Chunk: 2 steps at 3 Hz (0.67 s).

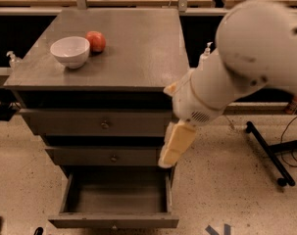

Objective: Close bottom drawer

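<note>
- A thick white arm (pixel 258 53) enters from the upper right and slants down toward the centre of the view.
- Its wrist (pixel 199 102) bends downward.
- A cream claw (pixel 175 143) hangs below the wrist, pointing down and slightly left.
</note>
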Tool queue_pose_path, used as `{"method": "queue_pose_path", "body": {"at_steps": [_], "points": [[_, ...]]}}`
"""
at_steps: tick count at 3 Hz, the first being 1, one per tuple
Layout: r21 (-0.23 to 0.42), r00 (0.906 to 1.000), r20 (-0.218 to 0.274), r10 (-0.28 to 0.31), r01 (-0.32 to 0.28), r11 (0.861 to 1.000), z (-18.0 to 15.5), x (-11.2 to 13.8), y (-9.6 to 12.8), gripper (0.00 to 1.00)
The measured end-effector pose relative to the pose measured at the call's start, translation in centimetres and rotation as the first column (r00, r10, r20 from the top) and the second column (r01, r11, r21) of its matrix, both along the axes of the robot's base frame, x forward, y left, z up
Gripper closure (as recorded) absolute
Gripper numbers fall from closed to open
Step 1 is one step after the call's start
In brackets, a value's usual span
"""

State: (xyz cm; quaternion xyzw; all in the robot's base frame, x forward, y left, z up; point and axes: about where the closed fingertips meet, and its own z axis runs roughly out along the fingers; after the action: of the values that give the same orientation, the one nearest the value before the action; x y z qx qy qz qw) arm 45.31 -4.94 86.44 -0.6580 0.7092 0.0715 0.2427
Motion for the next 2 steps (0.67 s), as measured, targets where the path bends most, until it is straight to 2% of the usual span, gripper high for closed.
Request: {"method": "queue_pose_path", "body": {"at_steps": [1, 2], "points": [[0.002, 0.9962, -0.065, -0.057, 0.057, 0.998, -8.0, 0.0, 2.6, 0.0], [0.021, 0.9868, -0.08, -0.141, 0.143, 0.99, -9.5, 0.5, 2.8, 0.0]]}}
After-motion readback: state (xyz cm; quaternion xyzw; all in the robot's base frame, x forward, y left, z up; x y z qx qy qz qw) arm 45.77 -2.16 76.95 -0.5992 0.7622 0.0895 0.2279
